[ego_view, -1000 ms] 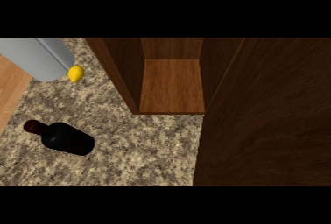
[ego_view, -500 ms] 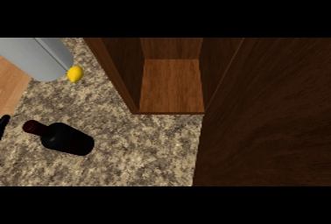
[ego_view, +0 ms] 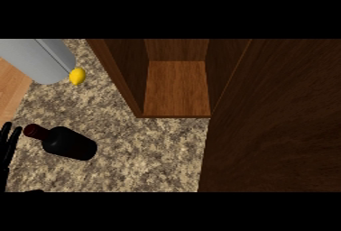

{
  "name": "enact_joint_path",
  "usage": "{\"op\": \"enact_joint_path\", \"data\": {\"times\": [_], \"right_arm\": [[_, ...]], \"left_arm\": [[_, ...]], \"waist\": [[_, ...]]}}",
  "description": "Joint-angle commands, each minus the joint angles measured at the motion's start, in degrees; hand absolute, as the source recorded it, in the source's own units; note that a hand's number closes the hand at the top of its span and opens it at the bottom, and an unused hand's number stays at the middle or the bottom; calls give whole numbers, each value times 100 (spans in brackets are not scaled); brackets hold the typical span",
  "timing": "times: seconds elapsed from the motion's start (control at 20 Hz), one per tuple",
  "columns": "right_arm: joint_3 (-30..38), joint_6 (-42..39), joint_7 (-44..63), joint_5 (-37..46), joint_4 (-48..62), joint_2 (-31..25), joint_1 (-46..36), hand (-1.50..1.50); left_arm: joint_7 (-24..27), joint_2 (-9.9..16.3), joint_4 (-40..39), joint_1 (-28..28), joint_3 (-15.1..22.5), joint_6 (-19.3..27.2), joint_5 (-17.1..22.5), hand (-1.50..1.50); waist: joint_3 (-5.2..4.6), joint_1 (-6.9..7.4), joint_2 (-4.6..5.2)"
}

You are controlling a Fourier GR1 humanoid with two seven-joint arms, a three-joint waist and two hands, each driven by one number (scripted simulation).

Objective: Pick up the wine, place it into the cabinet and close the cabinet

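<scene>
A: Where is the dark glass wine bottle (ego_view: 64, 142)?

B: Lower left, lying on the speckled stone tabletop (ego_view: 146, 149). Likely heavy, slick, breakable; grasp the body.

A: Hands?

B: Left hand (ego_view: 8, 143) at the left edge, fingers straight, holding nothing. Right unseen.

Speckled granite counter (ego_view: 133, 153); wood strip, maybe floor (ego_view: 12, 85).

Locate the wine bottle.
In the head view, the wine bottle lies on the granite counter at lower left, beside the left hand, left of the open cabinet.
</scene>
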State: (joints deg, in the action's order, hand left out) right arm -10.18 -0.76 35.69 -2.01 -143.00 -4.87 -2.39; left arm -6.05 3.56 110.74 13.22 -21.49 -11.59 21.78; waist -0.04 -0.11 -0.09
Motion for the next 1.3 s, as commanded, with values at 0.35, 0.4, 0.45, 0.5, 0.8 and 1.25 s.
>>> {"op": "enact_joint_path", "data": {"times": [0.35, 0.4, 0.45, 0.5, 0.8, 1.25], "right_arm": [[132, 96, 684, -123, -656, -79, -343, -150], [-79, 12, 540, -83, -1002, -54, 212, -150], [254, -4, 364, -225, -488, -96, -237, -150], [-119, 109, 522, 62, -831, 15, 26, -150], [525, -106, 320, -648, -802, -161, 79, -150], [272, -19, 675, -465, -1079, -190, 55, -150]], "left_arm": [[631, 118, -1254, -645, -135, 50, -351, -150], [1019, -78, -1487, -346, -73, -219, -354, -150], [1392, -19, -1872, -349, -100, -368, -525, -150], [718, 452, -1743, -696, -464, -354, 55, -150], [1643, -101, -2099, -252, 83, -504, -670, -150], [1921, 284, -3108, -855, -88, -762, -520, -150]], "waist": [[1, 3, 4], [1, -18, -2], [1, 3, 7], [1, -9, 0], [5, -7, 1], [2, -27, 1]]}}
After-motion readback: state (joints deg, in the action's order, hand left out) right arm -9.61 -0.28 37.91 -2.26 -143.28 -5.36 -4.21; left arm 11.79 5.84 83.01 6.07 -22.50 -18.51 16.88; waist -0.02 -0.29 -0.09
